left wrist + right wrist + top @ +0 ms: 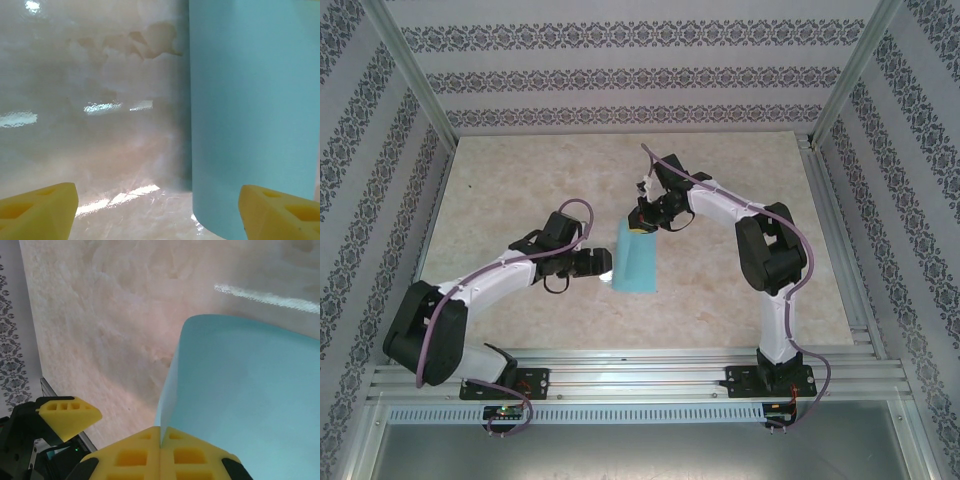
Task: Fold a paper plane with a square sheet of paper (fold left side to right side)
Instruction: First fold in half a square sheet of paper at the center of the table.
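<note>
Left jaws stand spread, low over the desk point(520, 180), with the blue sheet of paper point(636, 262) just to their right. The sheet's long axis runs near to far. Right jaws are pressed together, pinching its lifted far edge. The left arm is judged nearer the free left side.

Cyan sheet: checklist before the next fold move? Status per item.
1. Right gripper shut on the sheet edge: ok.
2. Left gripper open: ok.
3. Left fingers off the sheet: cannot tell; one overlaps its corner in the left wrist view.
4. Sheet lying flat on the table: not ok; it bows upward at the pinched edge.
5. Edges matched for a crease: cannot tell.
</note>
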Robot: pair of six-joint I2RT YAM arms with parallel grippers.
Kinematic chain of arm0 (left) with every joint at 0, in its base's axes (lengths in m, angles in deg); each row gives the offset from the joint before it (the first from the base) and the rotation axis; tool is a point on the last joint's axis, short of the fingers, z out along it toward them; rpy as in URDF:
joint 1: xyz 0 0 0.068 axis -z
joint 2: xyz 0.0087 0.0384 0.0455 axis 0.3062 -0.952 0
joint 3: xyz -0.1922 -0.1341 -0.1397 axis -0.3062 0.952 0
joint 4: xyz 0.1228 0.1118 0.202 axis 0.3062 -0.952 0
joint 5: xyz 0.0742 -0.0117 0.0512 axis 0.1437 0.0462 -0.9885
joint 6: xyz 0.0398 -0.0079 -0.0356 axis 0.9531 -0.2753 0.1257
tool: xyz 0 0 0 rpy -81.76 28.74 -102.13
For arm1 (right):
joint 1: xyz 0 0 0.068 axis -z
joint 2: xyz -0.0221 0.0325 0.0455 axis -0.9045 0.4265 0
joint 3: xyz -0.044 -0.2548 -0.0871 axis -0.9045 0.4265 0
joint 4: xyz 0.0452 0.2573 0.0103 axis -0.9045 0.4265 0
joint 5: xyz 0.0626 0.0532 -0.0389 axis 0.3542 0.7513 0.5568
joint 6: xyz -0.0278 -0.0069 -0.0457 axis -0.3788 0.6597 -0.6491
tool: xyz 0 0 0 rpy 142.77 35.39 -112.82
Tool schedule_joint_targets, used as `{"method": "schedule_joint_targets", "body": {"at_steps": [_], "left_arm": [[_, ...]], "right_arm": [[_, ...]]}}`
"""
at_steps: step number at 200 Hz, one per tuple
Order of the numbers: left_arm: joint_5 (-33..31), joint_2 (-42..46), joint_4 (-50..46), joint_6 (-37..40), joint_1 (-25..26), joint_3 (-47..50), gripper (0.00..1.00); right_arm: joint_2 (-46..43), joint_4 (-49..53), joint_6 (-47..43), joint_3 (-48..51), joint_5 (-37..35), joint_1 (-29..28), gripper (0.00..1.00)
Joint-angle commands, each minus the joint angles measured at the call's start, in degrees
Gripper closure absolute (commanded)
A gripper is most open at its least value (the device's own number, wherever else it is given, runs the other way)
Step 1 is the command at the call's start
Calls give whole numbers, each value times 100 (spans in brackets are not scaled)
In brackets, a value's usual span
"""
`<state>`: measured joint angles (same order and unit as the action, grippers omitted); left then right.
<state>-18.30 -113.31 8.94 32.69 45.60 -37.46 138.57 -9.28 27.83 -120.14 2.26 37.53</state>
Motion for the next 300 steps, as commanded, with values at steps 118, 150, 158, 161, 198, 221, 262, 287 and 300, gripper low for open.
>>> {"method": "schedule_joint_targets", "body": {"at_steps": [118, 150, 158, 161, 198, 221, 262, 287, 300], "left_arm": [[67, -1804, 315, -380, 635, -1285, 22], [-27, -2089, 129, -312, 813, -1551, 25], [-37, -2147, 109, -303, 846, -1598, 26], [-31, -2170, 102, -306, 856, -1604, 26], [-44, -2325, 83, -320, 979, -1705, 33], [-59, -2362, 98, -319, 1006, -1706, 35], [-39, -2428, 77, -328, 1033, -1746, 36], [-91, -2475, 45, -329, 1086, -1785, 33], [-107, -2438, 47, -364, 1090, -1774, 32]], "right_arm": [[440, 382, -1054, -12, -157, 437, 100], [484, 505, -1069, -5, -270, 446, 100], [476, 517, -1071, 19, -285, 443, 100], [479, 526, -1071, 23, -307, 450, 100], [453, 515, -1021, 129, -383, 463, 100], [434, 551, -979, 182, -450, 472, 100], [407, 550, -957, 287, -519, 516, 100], [407, 541, -965, 310, -544, 547, 100], [402, 558, -964, 314, -562, 568, 100]]}}
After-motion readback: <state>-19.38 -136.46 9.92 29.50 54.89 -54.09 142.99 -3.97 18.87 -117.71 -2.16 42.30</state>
